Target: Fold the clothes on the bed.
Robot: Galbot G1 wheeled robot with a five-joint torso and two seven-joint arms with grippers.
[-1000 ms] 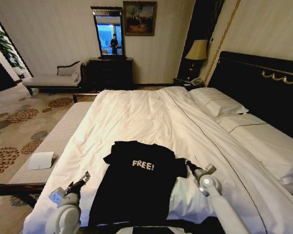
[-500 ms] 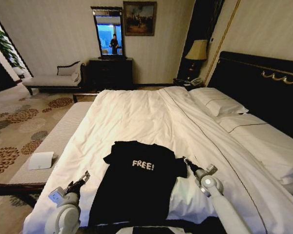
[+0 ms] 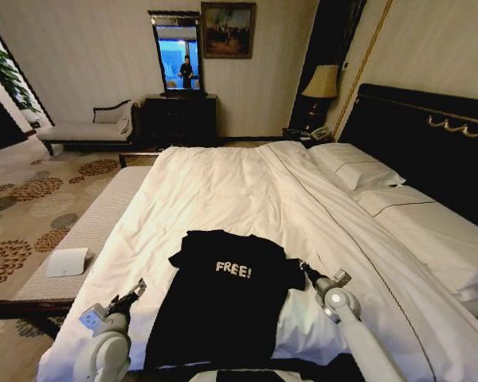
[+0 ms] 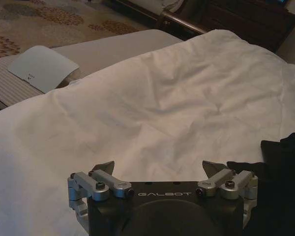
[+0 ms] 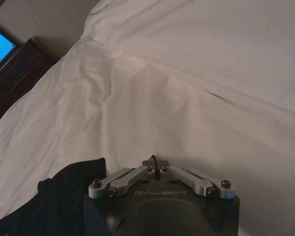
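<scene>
We have not folded anything yet: the shirt (image 3: 223, 298) lies flat and spread on the near part of the bed (image 3: 223, 187), chest lettering up, both sleeves out. Every fold is left, as far as we can judge.

Our left gripper (image 3: 130, 296) hovers over the duvet just beside the shirt's left edge, fingers spread wide. Our right gripper (image 3: 305, 268) sits at the right sleeve, fingers pinched together; we cannot tell whether cloth is caught between them.

The head view gives us the whole shirt. The left wrist view shows the open fingertips (image 4: 104, 166) clearly, and a white card (image 4: 42, 66) on the bench.
</scene>
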